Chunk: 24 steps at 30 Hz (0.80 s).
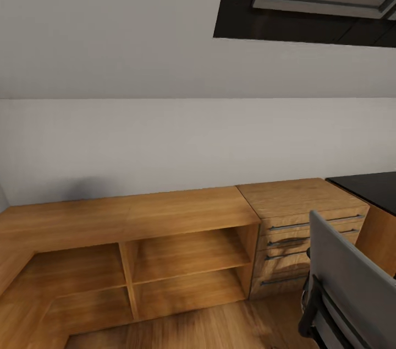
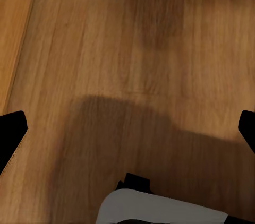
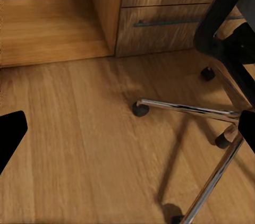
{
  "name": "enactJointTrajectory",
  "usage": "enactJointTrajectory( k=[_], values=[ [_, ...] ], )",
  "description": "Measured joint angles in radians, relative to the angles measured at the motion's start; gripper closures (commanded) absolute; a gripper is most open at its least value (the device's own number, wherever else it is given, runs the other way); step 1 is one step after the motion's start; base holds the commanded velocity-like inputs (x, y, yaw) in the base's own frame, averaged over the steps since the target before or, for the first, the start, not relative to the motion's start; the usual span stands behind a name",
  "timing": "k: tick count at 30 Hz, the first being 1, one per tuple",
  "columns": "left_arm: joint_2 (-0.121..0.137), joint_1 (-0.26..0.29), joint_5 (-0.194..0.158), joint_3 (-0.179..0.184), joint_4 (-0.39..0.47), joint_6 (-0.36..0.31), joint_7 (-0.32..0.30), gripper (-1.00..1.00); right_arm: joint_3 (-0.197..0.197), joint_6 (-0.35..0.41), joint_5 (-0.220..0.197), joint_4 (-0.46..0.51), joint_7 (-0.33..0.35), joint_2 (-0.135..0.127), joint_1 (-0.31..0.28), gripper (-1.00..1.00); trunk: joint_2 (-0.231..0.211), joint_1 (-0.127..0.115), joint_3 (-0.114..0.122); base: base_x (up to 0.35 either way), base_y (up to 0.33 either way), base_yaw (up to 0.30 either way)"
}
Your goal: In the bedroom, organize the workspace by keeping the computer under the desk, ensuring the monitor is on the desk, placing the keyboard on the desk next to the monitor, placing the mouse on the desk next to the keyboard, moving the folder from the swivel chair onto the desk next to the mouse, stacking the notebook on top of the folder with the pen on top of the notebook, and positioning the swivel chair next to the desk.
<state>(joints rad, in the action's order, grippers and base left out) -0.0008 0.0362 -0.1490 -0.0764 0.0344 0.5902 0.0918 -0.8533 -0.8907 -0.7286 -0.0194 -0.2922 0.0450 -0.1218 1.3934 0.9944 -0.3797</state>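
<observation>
- Hanging parted and empty over the floor [image 2: 133, 54], both grippers are stowed for driving.
- Ahead of the right gripper [image 3: 127, 128], the swivel chair [image 3: 212, 112] stands beside the desk [image 1: 368, 186], likely awaiting folder pickup.

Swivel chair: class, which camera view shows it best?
The head view: the swivel chair shows its grey back and black armrest beside the chest of drawers. The right wrist view gives its chrome base and castors; the left wrist view, nothing recognisable.
</observation>
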Motion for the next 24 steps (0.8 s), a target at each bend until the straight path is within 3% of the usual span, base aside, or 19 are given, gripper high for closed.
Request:
enactJointTrajectory(
  k=[5,9,15,24],
  values=[
    [0.008,0.000,-0.004,-0.003,0.006,-0.001,0.001,-1.00,0.000,0.012,0.002,0.001,0.001,0.001,0.000,-1.00,0.000,0.000,0.000,0.054,0.021,-0.002],
    [0.009,0.000,-0.004,-0.005,0.007,0.000,-0.006,-1.00,-0.002,0.074,0.009,0.054,0.001,0.003,0.000,-1.00,0.000,-0.001,0.000,0.258,0.080,0.000],
    [0.007,0.000,-0.003,-0.005,0.008,0.000,-0.007,-1.00,-0.001,0.079,0.010,0.141,0.001,0.000,0.000,-1.00,0.000,0.000,0.000,0.115,0.020,0.000],
    [0.002,0.000,-0.002,-0.004,0.007,0.001,-0.006,-1.00,0.001,0.079,0.002,0.145,0.000,0.006,0.000,-1.00,0.000,0.000,0.000,0.064,0.168,-0.088]
  ],
)
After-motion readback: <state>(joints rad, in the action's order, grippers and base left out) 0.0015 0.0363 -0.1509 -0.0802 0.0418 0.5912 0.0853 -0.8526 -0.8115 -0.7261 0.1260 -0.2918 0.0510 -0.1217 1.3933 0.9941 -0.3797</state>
